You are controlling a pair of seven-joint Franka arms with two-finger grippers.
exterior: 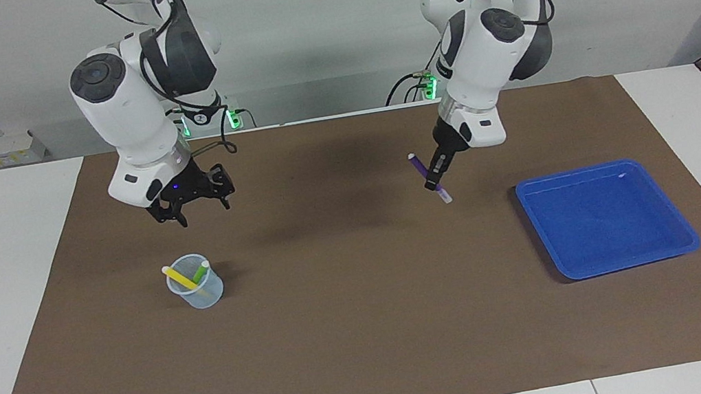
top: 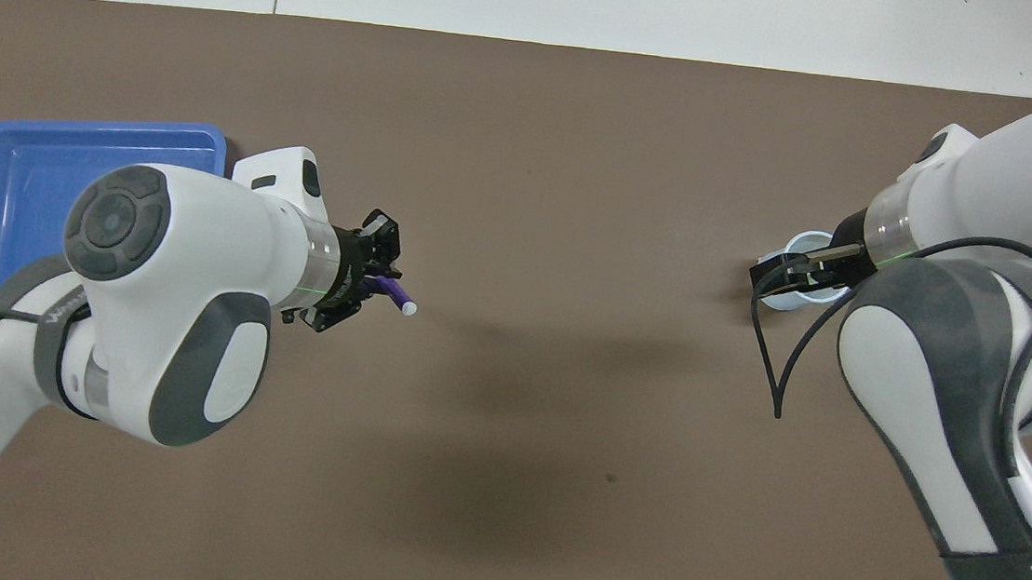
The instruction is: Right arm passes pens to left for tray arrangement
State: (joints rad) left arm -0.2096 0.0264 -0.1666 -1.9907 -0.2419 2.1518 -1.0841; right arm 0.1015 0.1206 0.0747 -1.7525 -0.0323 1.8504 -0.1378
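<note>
- Over the brown mat (exterior: 371, 333), toward the left arm's end of the table, I saw the left arm's black two-finger gripper (exterior: 435, 179) up in the air, its fingertips pinched onto the slim purple marker pen (exterior: 422, 171).
- That pen was tilted, 1 pale end up and the other pointing down toward the mat without touching it.
- From the overhead camera I saw the purple pen (top: 392, 295) sticking out of the left gripper (top: 367, 268), its pale tip aimed toward the middle of the table.
- I saw the shallow bright-blue square plastic tray (exterior: 677, 245) flat on the mat near the left gripper, farther from the robots than it, with no pen in it.
- At the right arm's end, I saw the right arm's black gripper (exterior: 194, 210), a small green light just above it, hanging with its fingers spread and nothing between them.
- It hung over the mat beside the small translucent bluish cup (exterior: 198, 296).
- In that cup I counted 2 pens leaning on the rim: the yellow marker pen (exterior: 179, 277) and the green marker pen (exterior: 200, 272).
</note>
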